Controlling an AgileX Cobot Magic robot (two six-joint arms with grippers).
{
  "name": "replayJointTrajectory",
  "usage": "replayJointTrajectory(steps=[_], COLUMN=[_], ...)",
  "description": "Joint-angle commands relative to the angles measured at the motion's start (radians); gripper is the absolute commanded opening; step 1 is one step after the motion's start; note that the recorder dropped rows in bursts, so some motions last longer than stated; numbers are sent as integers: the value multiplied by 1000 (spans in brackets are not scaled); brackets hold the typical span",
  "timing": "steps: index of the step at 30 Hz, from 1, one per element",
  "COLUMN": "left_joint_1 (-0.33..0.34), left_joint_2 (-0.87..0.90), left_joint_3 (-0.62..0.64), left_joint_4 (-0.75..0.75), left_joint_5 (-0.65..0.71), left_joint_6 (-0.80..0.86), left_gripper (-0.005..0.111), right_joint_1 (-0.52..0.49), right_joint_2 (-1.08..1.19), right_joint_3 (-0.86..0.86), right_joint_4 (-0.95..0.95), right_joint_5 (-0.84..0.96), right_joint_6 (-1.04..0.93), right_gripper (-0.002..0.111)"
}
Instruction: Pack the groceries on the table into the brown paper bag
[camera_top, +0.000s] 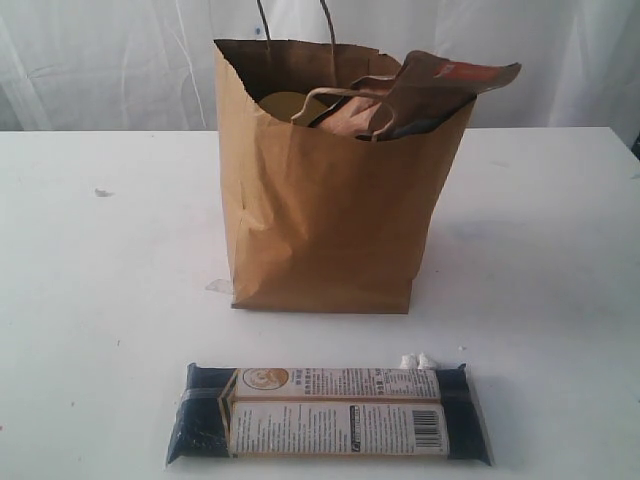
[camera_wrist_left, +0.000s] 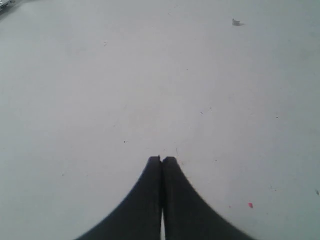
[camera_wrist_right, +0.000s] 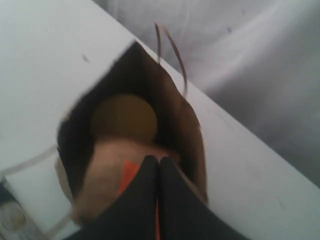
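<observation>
- The brown paper bag (camera_top: 320, 220) stands upright at the middle of the white table (camera_top: 90, 300), its mouth open and one twisted cord handle (camera_top: 326, 22) sticking up at the far side.
- A brown pouch with orange label (camera_top: 440, 85) leans out of the bag's top at the right, tilted, its upper end past the rim.
- A round yellowish top (camera_top: 283, 105) shows inside the bag, left of the pouch; what it belongs to cannot be told.
- The long dark-blue packet (camera_top: 330, 425) lies flat on the near part of the table, in front of the bag and apart from it, its length running left to right and its printed label facing up.
- Two small white bits (camera_top: 415, 359) sit just beside the packet's far edge, toward its right end.
- The left gripper (camera_wrist_left: 161, 160) has its jaws pressed together with nothing between them, over bare tabletop.
- The right gripper (camera_wrist_right: 158, 160) is off to the bag's side, higher than its rim and pointing toward the pouch, jaws closed tip to tip and gripping nothing.
</observation>
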Motion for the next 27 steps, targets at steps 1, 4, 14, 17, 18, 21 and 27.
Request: replayJointTrajectory(steps=[1,4,14,17,18,21,27], left_joint_1=[-7,-7,-7,-7,-7,-7,-7], left_joint_2=[-5,-5,-5,-5,-5,-5,-5], left_joint_3=[0,0,0,0,0,0,0], left_joint_4=[0,0,0,0,0,0,0], left_joint_5=[-5,-5,-5,-5,-5,-5,-5], left_joint_6=[0,0,0,0,-2,-2,-2], left_gripper=[0,0,0,0,0,0,0], right_joint_1=[-1,-1,-1,-1,-1,-1,-1], right_joint_2=[-58,-109,-247,-246,-244,-237,-174], right_joint_3=[12,72,390,512,559,686,892], right_joint_4=[-387,-544,-557,-555,-545,-513,-413], right_joint_5=[191,196,137,119,92,-54,-338], right_joint_6=[249,354,435,435,440,482,489], right_gripper=[0,0,0,0,0,0,0])
